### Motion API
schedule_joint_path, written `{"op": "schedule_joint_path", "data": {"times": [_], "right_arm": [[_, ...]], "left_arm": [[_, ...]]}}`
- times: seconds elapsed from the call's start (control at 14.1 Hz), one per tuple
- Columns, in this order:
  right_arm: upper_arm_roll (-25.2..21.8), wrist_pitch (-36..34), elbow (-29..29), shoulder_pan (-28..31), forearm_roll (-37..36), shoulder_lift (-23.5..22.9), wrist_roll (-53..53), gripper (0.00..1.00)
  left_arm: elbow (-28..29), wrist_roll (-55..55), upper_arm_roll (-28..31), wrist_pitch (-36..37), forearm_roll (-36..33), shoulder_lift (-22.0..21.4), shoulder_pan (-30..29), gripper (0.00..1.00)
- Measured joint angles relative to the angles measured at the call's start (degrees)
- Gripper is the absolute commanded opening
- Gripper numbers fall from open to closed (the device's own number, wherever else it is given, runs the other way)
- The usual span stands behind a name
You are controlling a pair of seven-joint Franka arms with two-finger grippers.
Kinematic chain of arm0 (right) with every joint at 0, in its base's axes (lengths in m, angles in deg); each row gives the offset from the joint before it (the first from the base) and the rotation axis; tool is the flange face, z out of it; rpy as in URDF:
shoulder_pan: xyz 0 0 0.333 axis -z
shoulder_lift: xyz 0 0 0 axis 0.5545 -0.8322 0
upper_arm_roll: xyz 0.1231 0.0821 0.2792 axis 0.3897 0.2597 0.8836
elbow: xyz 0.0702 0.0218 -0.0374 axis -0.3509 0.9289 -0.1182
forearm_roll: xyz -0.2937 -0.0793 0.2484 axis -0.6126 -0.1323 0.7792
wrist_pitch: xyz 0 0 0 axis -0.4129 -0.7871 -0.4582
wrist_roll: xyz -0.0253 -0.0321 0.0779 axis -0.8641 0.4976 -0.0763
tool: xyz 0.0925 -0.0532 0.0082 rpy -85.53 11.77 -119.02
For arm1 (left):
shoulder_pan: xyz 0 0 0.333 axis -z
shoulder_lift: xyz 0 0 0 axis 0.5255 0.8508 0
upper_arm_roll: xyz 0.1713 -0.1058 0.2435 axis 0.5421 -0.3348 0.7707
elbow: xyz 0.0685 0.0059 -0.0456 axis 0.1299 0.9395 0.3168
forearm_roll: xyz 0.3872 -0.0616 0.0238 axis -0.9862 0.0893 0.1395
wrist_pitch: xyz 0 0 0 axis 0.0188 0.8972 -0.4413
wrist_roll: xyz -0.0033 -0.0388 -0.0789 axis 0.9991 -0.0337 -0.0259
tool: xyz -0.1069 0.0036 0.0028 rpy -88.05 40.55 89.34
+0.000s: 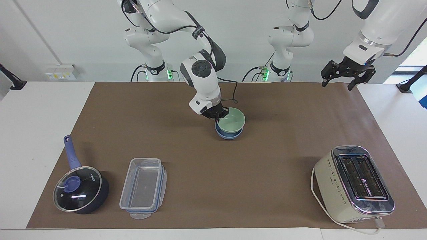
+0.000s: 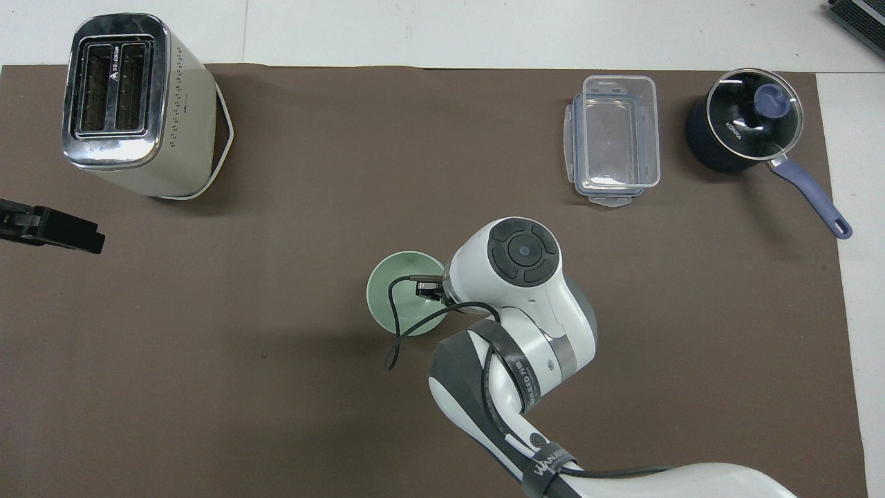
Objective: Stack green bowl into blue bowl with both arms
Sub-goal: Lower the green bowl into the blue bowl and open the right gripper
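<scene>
The right gripper [image 1: 218,115] pinches the rim of the green bowl [image 1: 231,121], its fingers closed over the edge on the side toward the right arm's end of the table. The green bowl sits nested in the blue bowl [image 1: 228,134], which shows only as a band under it in the facing view; from overhead the green bowl [image 2: 401,294] covers the blue one entirely. Both bowls rest on the brown mat [image 1: 233,166] at the middle of the table.

Outward from that gripper, farther from the robots and toward the right arm's end, lie a clear plastic container [image 1: 143,188] and, beside it, a dark-blue lidded saucepan [image 1: 80,188]. Toward the left arm's end stands a cream toaster [image 1: 353,183].

The left gripper [image 1: 347,75] waits in the air over the mat's edge at the left arm's end, well apart from the bowls, fingers spread.
</scene>
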Motion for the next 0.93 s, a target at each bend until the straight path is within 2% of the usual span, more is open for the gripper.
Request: {"op": "schedule_joint_path", "data": {"times": [0.93], "right_arm": [[-0.09, 2.54, 0.71, 0.0, -0.46, -0.28, 0.0, 0.0]], "left_arm": [[0.0, 0.0, 0.0, 0.0, 0.0, 0.0, 0.0, 1.0]]}}
